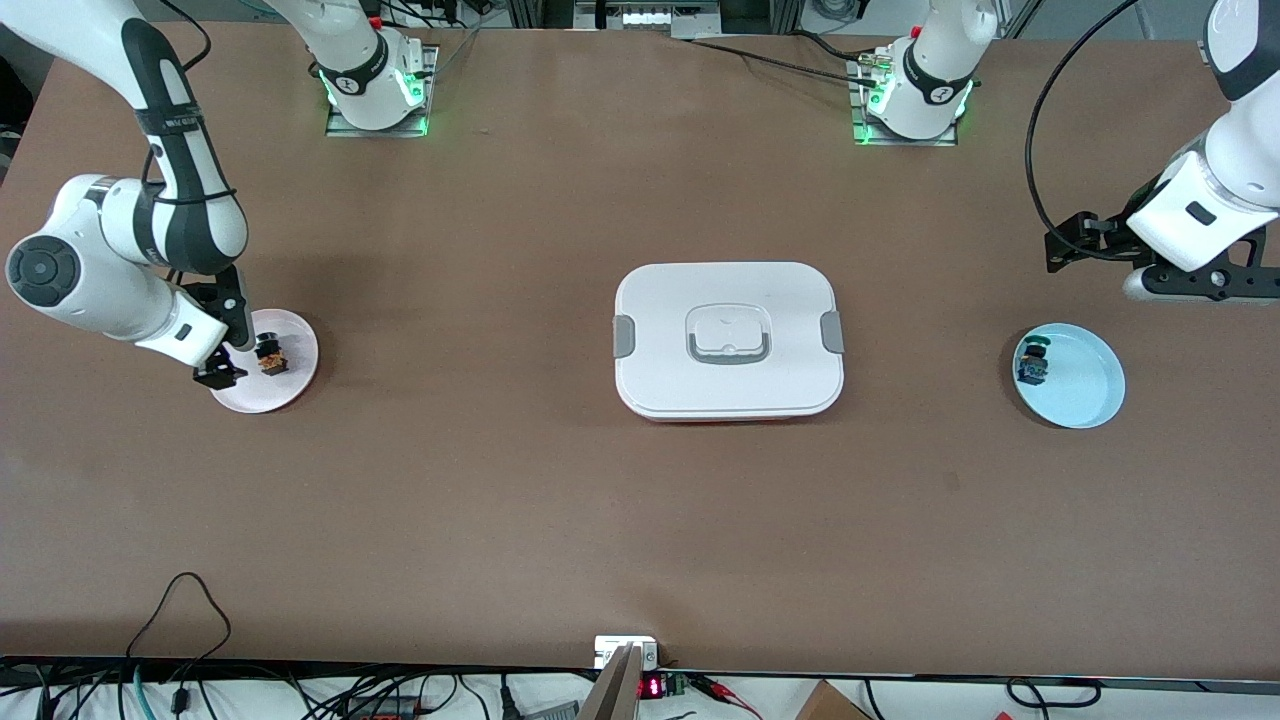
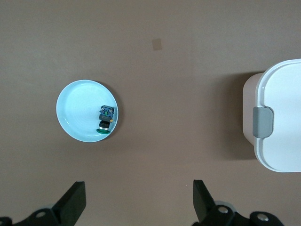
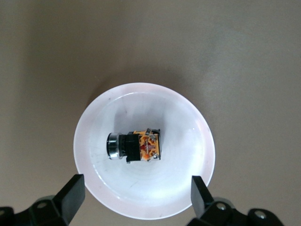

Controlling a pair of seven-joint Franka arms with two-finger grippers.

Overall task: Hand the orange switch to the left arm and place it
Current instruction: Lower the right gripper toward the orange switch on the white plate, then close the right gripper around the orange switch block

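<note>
The orange switch (image 1: 271,357) lies on its side on a pale pink plate (image 1: 295,385) at the right arm's end of the table. It also shows in the right wrist view (image 3: 138,146), with its black cap and orange body. My right gripper (image 1: 224,366) hangs low over the plate's edge beside the switch, open and empty (image 3: 136,194). My left gripper (image 1: 1205,284) is up over bare table near a light blue plate (image 1: 1085,390), open and empty (image 2: 138,201). The white box (image 1: 728,385) stands mid-table between the two plates.
A small switch with a blue body and green cap (image 1: 1033,362) lies on the light blue plate, also in the left wrist view (image 2: 106,120). The box's grey-clipped end shows in that view (image 2: 282,117). Cables lie along the table edge nearest the front camera.
</note>
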